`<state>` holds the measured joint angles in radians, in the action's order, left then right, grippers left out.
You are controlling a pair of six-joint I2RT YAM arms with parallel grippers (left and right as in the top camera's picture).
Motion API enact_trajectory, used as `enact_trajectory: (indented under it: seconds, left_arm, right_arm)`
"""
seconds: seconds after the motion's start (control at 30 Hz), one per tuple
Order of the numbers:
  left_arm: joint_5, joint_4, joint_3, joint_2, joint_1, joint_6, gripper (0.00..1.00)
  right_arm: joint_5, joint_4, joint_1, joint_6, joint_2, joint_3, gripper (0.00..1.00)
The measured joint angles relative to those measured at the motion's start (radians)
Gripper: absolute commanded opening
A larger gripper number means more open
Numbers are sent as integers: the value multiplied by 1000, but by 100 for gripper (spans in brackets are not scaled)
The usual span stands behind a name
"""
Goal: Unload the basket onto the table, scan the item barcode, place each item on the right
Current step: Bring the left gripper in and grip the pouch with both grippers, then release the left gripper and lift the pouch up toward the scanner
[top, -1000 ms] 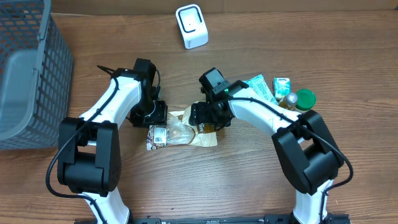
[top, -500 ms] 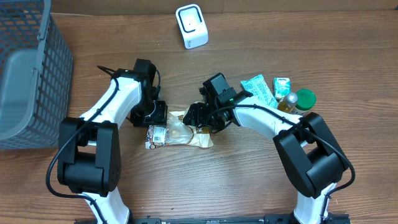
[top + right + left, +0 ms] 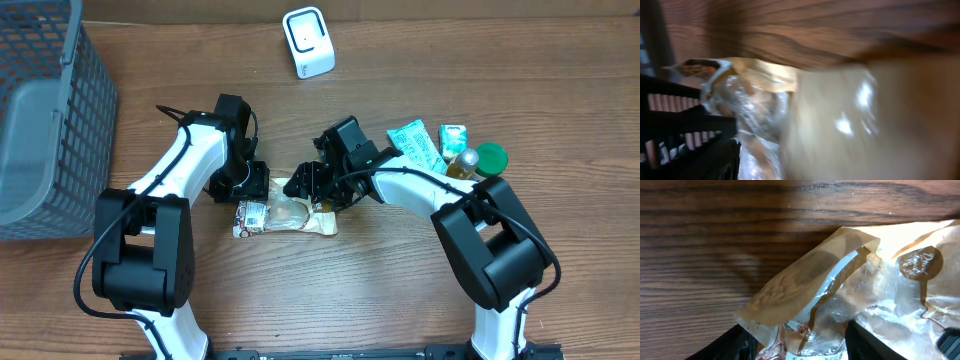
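Nearest the robot, a clear-and-tan bag (image 3: 290, 214) lies flat mid-table (image 3: 400, 290). L gripper (image 3: 245, 194) sits at its left end, jaws apart w/ the bag end btwn them; can't tell if it's pinched. R gripper (image 3: 308, 184) is at the bag's far right edge; its view is blurred, so grip is unclear. Farther back, the white scanner (image 3: 308, 42) stands well apart. Progress looks early: bag not lifted or at scanner; barcode yet to be turned toward it & scanned.
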<state>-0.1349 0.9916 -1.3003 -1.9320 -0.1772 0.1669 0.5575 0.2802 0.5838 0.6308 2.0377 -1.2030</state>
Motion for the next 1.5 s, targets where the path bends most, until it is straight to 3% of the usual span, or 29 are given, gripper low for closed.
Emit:
enact_trajectory:
  seconds: [0.23,0.37,0.53,1.0,1.27,1.5]
  left_arm:
    - [5,-3,0,0,0,0,61]
    - [7,-13,0,0,0,0,66]
    - [17,-14,0,0,1,1,75]
    - [8,-28,0,0,1,11,77]
    - [8,-25,0,0,1,11,79]
    - [8,-24,0,0,0,11,80]
  right_arm:
    - [51,-16,-5,-2,17,1,54]
    - [66,5,-8,-16,23,2,41]
    - [137,-11,-29,-50,41,5,40]
    - [345,-109,-125,-121,64,16,28]
    - [361,-118,-125,-133,64,16,33]
    - [317,-84,-125,-134,64,16,29]
